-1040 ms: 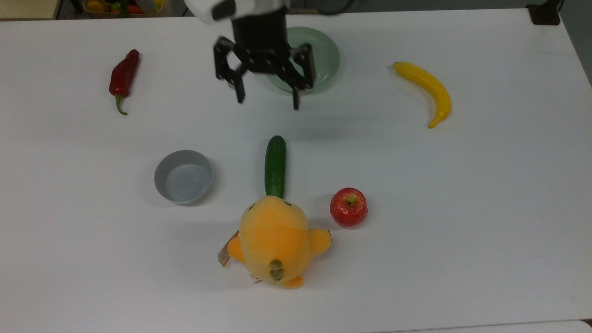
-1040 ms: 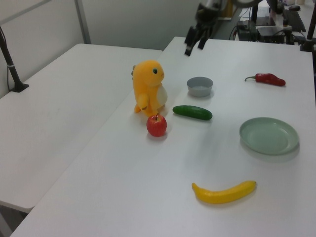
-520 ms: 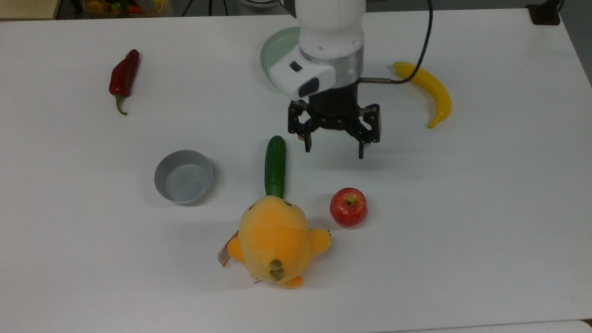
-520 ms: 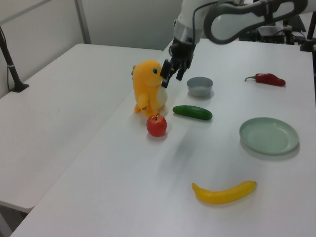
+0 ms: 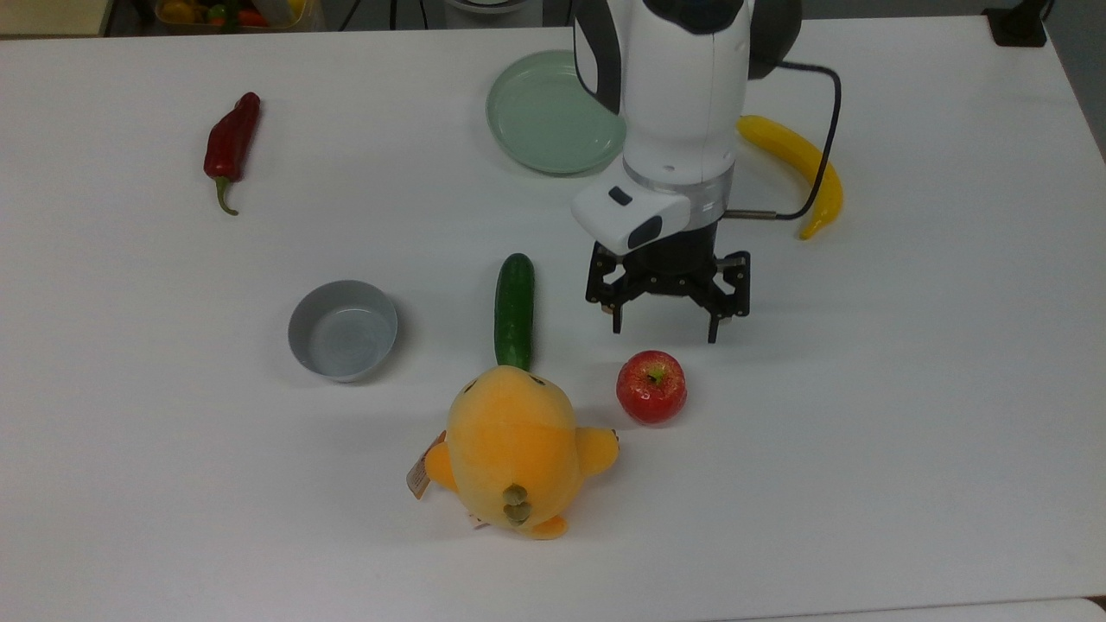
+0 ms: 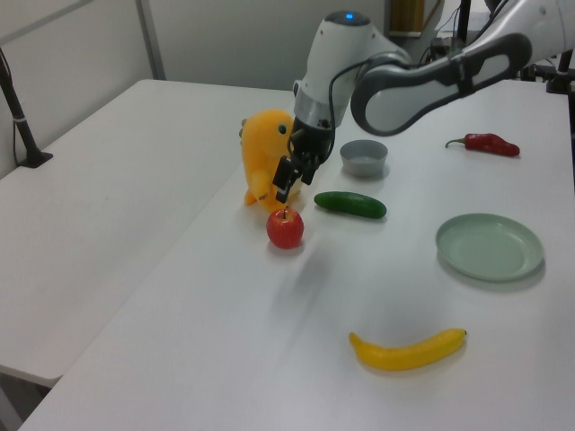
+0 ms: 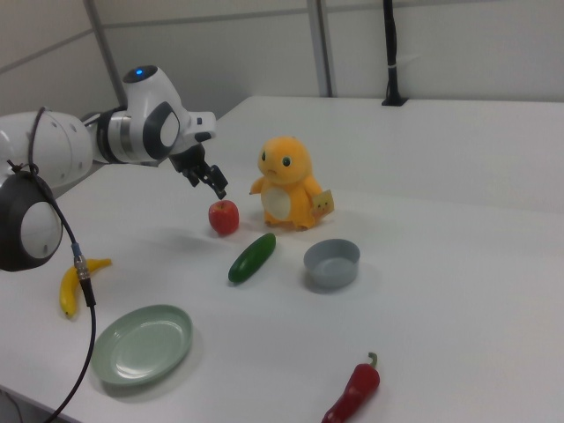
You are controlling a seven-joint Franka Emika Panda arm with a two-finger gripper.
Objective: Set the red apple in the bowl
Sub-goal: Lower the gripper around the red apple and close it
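The red apple (image 5: 651, 386) stands upright on the white table, stem up, just right of the orange plush toy in the top view. It also shows in the left view (image 6: 285, 228) and the right view (image 7: 224, 217). The grey bowl (image 5: 343, 332) sits empty to the top view's left, beyond the cucumber, and shows as well in the left view (image 6: 364, 157) and the right view (image 7: 332, 263). My gripper (image 5: 665, 333) hangs open just behind and above the apple, fingers pointing down, holding nothing. In the left view the gripper (image 6: 287, 189) hovers a little above the apple.
An orange plush toy (image 5: 512, 449) stands close beside the apple. A green cucumber (image 5: 514, 311) lies between apple and bowl. A pale-green plate (image 5: 553, 112), a yellow banana (image 5: 799, 164) and a dark-red chili pepper (image 5: 230, 142) lie further back.
The arm has swung from above the plate at the back forward and to the top view's right, and lower, ending just behind the apple. The gripper stayed open. Nothing on the table moved.
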